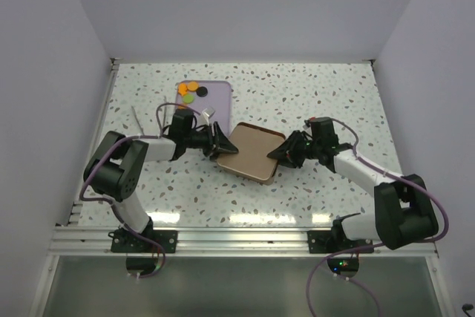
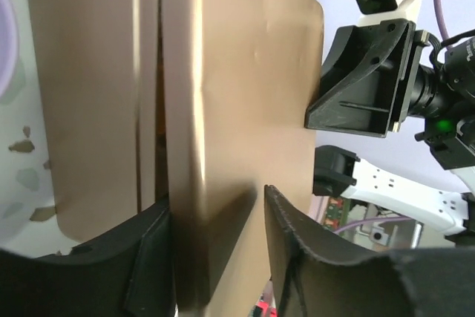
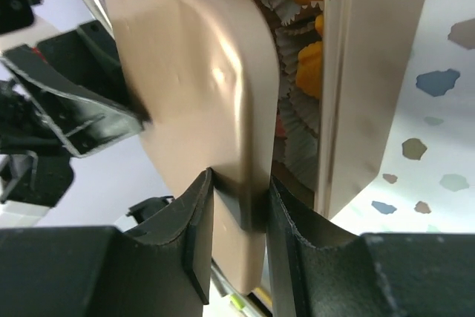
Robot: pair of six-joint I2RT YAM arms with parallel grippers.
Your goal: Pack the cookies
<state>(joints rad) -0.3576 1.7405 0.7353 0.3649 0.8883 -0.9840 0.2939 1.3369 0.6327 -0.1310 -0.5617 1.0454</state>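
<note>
Mostly the cookies (image 3: 308,64) sit as orange pieces in white paper cups (image 3: 293,131) inside a bronze tin (image 3: 364,72), seen through the gap under its raised lid (image 3: 193,87). A few more, orange, green and black, lie on the lilac tray (image 1: 219,98) just behind. The right claw (image 3: 239,183) is closed on one edge of the lid, while the left claw (image 2: 217,198) straddles the opposite edge, clamped or not I cannot tell, with the tin mid-tabletop (image 1: 319,87) between the arms.

Robot lab cell: plain white walls (image 1: 44,72), speckled tabletop (image 1: 326,87), aluminium rail (image 1: 237,239) carrying left arm (image 1: 119,172) and right arm (image 1: 393,213).
</note>
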